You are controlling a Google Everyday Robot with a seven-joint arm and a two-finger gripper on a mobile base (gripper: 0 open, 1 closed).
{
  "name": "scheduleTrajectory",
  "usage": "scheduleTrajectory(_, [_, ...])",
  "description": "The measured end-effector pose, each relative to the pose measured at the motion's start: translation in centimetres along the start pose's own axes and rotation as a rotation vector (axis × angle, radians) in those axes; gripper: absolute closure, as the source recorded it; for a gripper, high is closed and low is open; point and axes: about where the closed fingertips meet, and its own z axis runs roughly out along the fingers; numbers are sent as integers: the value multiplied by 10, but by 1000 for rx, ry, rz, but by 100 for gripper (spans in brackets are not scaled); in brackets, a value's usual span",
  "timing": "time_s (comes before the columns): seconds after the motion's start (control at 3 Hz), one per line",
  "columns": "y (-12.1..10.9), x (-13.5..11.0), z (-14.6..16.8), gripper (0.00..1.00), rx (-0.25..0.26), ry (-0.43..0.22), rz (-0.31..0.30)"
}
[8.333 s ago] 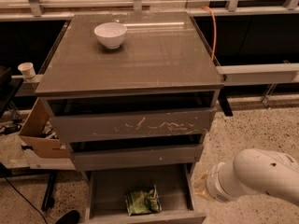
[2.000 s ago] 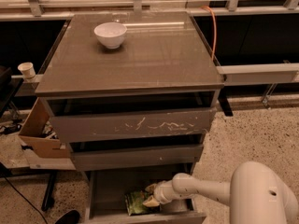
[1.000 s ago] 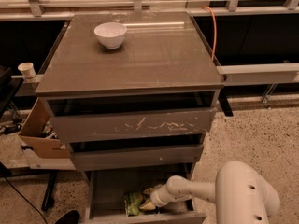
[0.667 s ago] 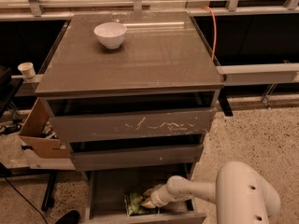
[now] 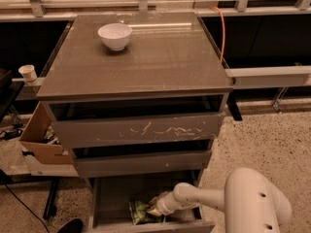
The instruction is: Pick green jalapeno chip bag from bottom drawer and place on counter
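The green jalapeno chip bag (image 5: 139, 211) lies crumpled on the floor of the open bottom drawer (image 5: 112, 193), left of the middle near the front. My gripper (image 5: 155, 209) reaches in from the right on a white arm and sits low in the drawer, right against the bag's right side. The arm hides part of the bag. The counter (image 5: 160, 57) is the glossy grey-brown top of the cabinet, well above the gripper.
A white bowl (image 5: 115, 35) stands on the counter's back left. The white-scratched drawer front (image 5: 141, 129) and the middle drawer overhang the bottom drawer. A cardboard box (image 5: 41, 140) and a paper cup (image 5: 27, 73) are at the left. An orange cable (image 5: 222, 28) hangs at the right.
My arm has come from the right of the cabinet down into the bottom drawer, up to the bag. The bag has shifted slightly left. Almost no motion in the last second.
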Motion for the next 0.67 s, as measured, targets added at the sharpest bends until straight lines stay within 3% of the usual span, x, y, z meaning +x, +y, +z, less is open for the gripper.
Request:
scheduleTrajectory(0.33, [3,-11,-20,100,0,-14,-12])
scheduleTrajectory(0.67, [9,-43,-81,100,4,-18,-62])
